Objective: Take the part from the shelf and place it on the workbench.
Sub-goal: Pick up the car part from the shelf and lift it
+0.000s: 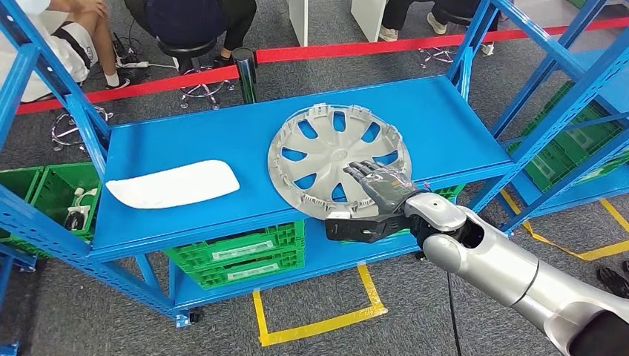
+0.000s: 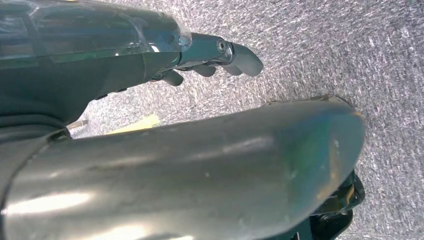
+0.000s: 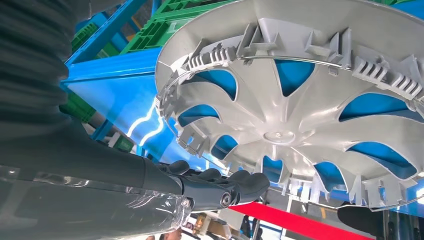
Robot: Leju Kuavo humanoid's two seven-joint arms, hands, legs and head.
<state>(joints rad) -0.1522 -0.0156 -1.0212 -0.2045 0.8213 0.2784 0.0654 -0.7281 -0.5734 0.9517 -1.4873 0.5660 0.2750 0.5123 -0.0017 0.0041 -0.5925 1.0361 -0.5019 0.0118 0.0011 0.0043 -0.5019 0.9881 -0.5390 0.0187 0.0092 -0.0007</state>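
Silver wheel cover (image 1: 328,154) on blue shelf (image 1: 185,144), right hand (image 1: 378,185) over its near rim.

Wheel cover lying flat, inner side up, directly beneath the right fingers (image 1: 362,172); fingers extended and apart, grasping nothing, contact with the cover not discernible; white curved panel (image 1: 173,184) on same shelf, well apart from fingers; green crates (image 1: 237,251) on lower tier; left hand (image 2: 200,55) over grey carpet (image 2: 350,50), fingers curled, nothing held.

1 grey hubcap (image 1: 337,156), 1 white curved panel (image 1: 174,184), 1 blue shelf (image 1: 185,137), 3 stools (image 1: 200,74), 1 red barrier tape (image 1: 356,48).
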